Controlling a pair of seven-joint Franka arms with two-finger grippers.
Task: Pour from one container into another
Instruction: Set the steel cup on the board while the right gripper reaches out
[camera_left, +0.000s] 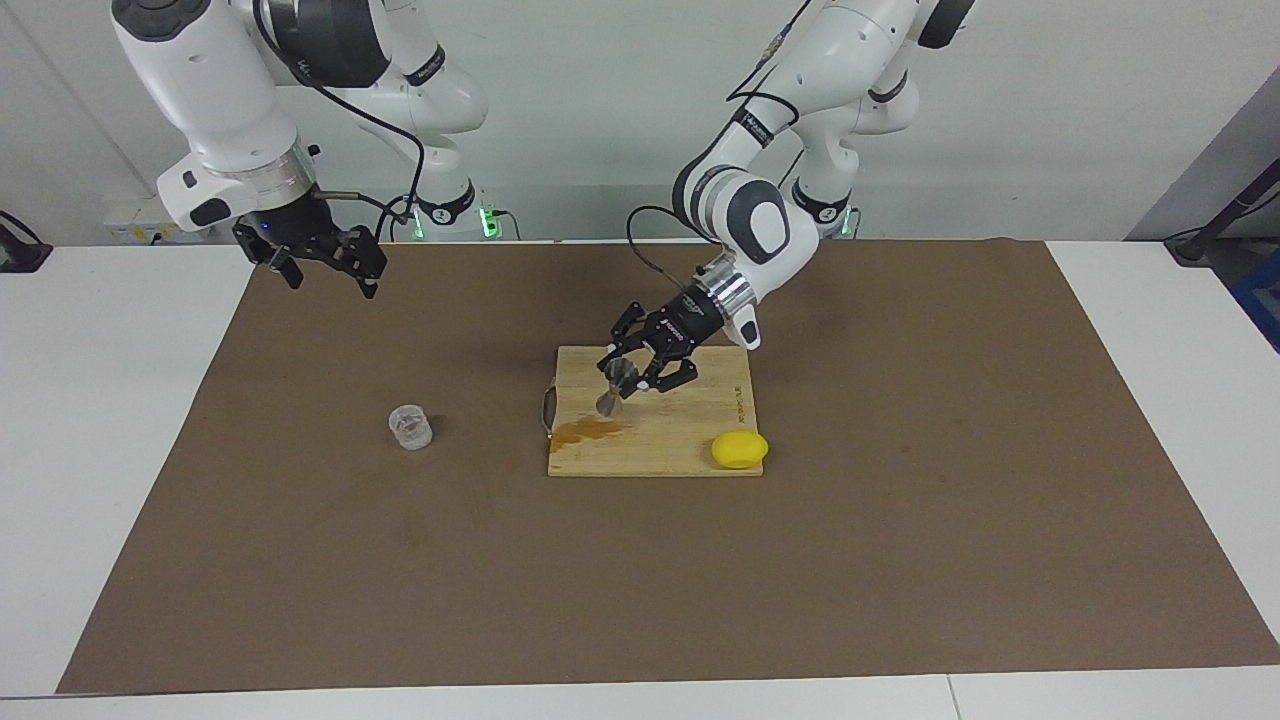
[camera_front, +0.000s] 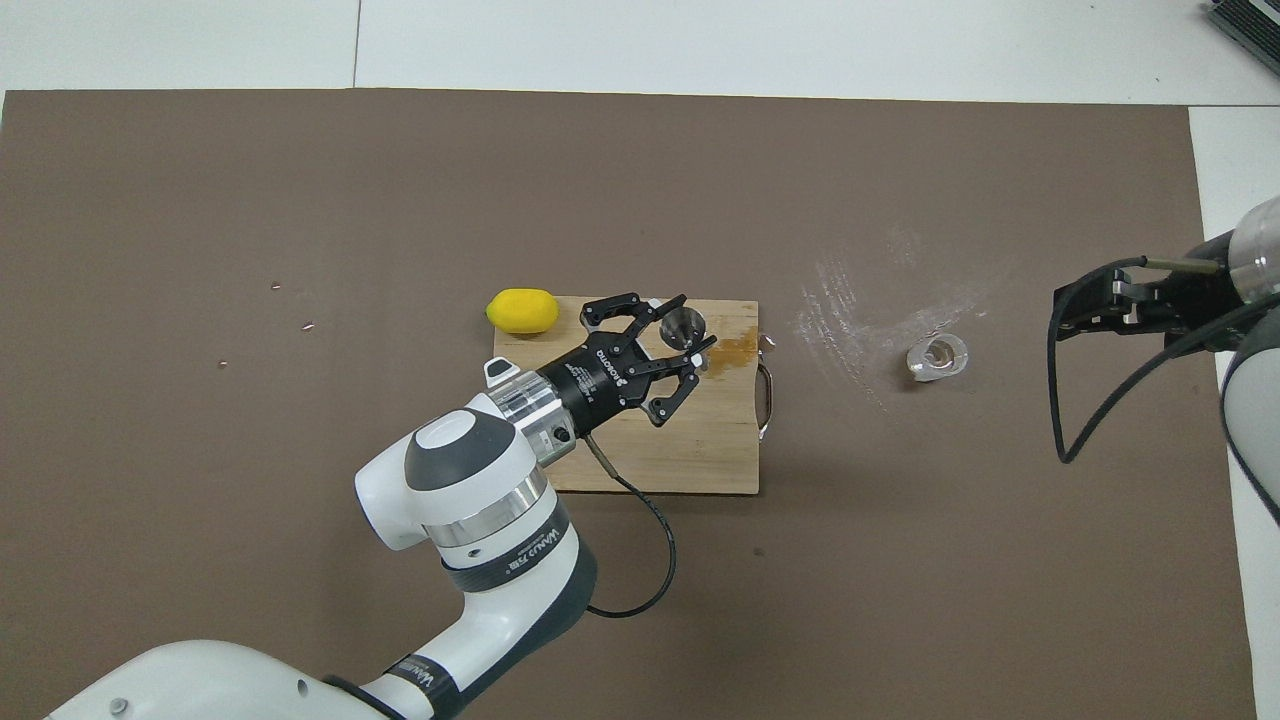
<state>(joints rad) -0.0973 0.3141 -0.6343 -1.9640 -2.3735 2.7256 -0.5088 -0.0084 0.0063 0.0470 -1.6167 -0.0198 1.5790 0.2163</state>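
Holding the grey metal jigger (camera_left: 612, 385) (camera_front: 684, 327), my left gripper (camera_left: 628, 372) (camera_front: 678, 341) hangs over the wooden cutting board (camera_left: 690, 425) (camera_front: 620, 455), its fingertips closed on the jigger's wide cup. From the facing view the jigger sits tilted in the grip, off the wood, over the part of the board toward the right arm's end.

Nearest the robots I have the right gripper (camera_left: 322, 262) (camera_front: 1085, 300), waiting in the air over the brown mat (camera_left: 640, 600) (camera_front: 300, 180) at the right arm's end of the table. Its fingers stand spread wide with nothing between them.

Next out comes the board itself, lying flat in the middle of the mat, its metal handle (camera_left: 546, 408) (camera_front: 766, 400) pointing toward the right arm's end. A brown stain (camera_left: 588, 430) (camera_front: 728, 348) marks the wood near that handle, just beside where the jigger hangs.

Farther still, the lemon (camera_left: 740, 449) (camera_front: 521, 310) rests at the board's corner toward the left arm's end, on the edge farthest from the robots. The clear cup (camera_left: 410, 427) (camera_front: 936, 358) stands upright on the mat, well apart from the board toward the right arm's end, about as far out as the lemon, with pale scuff marks (camera_front: 850, 300) on the mat beside it.
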